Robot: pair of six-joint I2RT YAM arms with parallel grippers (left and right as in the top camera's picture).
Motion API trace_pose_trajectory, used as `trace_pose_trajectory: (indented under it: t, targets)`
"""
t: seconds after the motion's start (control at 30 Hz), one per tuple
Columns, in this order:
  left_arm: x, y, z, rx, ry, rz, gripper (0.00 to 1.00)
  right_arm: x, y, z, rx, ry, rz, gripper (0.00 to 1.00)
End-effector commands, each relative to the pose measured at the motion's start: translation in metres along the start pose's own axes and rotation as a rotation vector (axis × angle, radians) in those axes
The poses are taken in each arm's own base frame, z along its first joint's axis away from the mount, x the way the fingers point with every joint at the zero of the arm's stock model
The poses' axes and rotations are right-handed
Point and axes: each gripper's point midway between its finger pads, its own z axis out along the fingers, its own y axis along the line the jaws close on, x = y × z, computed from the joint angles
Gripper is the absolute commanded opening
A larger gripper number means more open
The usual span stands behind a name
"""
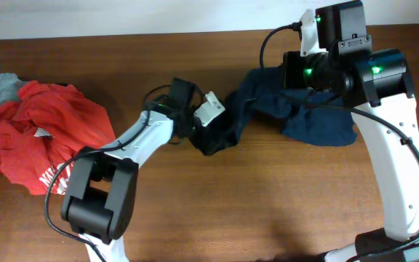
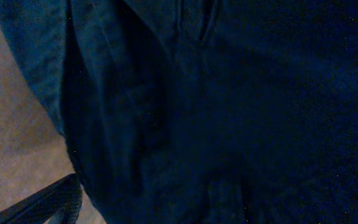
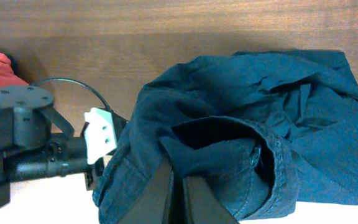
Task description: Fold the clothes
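**Navy garment on wooden table**
It lies upper centre of the overhead frame. Right gripper pinches a fold of it. The left gripper is buried in cloth, its fingers wide open. White lettering on the red garment, left, is unreadable.

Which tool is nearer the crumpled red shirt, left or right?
Left. The left tool lies right of the crumpled red shirt; the right tool lies much farther right.
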Motion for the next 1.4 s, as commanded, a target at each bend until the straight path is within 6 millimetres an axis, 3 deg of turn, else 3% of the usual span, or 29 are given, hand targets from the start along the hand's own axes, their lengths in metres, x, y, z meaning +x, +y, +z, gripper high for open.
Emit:
trace_pose_trajectory:
  t: [0.0,0.03,0.07,0.1,0.13,0.23,0.37,0.4,0.47,0.63,0.67,0.73,0.83,0.9,1.07,1.23,1.37]
  targets:
    - [0.006,0.03,0.0,-0.198,0.044,-0.141,0.69,-0.011,-0.001,-0.013,0.002,-0.053,-0.012,0.04]
    - [0.008,0.037,-0.001,-0.238,0.05,-0.163,0.52,-0.011,-0.001,-0.013,0.003,-0.054,-0.012,0.04]
    - [0.011,0.05,-0.005,-0.314,0.057,-0.206,0.21,-0.011,-0.001,-0.013,0.003,-0.054,-0.012,0.04]
    - [0.012,0.061,-0.01,-0.375,0.055,-0.248,0.01,-0.012,-0.001,-0.013,0.004,-0.054,-0.012,0.04]
    - [0.012,0.074,-0.016,-0.435,0.036,-0.308,0.01,-0.012,-0.001,-0.013,0.006,-0.055,-0.015,0.04]
    - [0.003,0.088,-0.03,-0.462,-0.008,-0.379,0.01,-0.013,-0.002,-0.014,0.007,-0.059,-0.014,0.04]
    - [-0.027,0.1,-0.071,-0.495,-0.066,-0.398,0.01,-0.017,-0.01,-0.017,0.018,-0.072,-0.011,0.04]
    - [-0.052,0.103,-0.103,-0.518,-0.114,-0.395,0.01,-0.021,-0.016,-0.021,0.027,-0.085,-0.009,0.04]
    - [-0.078,0.104,-0.137,-0.539,-0.169,-0.385,0.01,-0.025,-0.024,-0.026,0.04,-0.101,0.005,0.04]
    - [-0.152,0.09,-0.255,-0.684,-0.338,-0.338,0.01,-0.035,-0.043,-0.055,0.073,-0.162,-0.008,0.04]
    - [-0.158,0.087,-0.267,-0.7,-0.357,-0.331,0.01,-0.036,-0.044,-0.061,0.076,-0.174,-0.014,0.04]
    - [-0.18,0.07,-0.311,-0.734,-0.431,-0.296,0.01,-0.039,-0.042,-0.077,0.076,-0.199,-0.031,0.04]
    - [-0.195,0.052,-0.344,-0.747,-0.495,-0.272,0.01,-0.033,-0.041,-0.083,0.077,-0.184,-0.028,0.04]
    - [-0.2,0.046,-0.355,-0.751,-0.518,-0.263,0.01,-0.024,-0.043,-0.078,0.081,-0.14,-0.019,0.04]
    - [-0.198,0.045,-0.352,-0.744,-0.505,-0.266,0.01,-0.01,-0.034,-0.059,0.006,-0.05,0.043,0.04]
    - [-0.202,0.038,-0.344,-0.727,-0.499,-0.251,0.01,-0.007,-0.034,-0.024,-0.03,0.04,0.073,0.04]
    - [-0.2,0.044,-0.333,-0.722,-0.475,-0.259,0.01,-0.001,-0.038,0.004,-0.038,0.113,0.091,0.04]
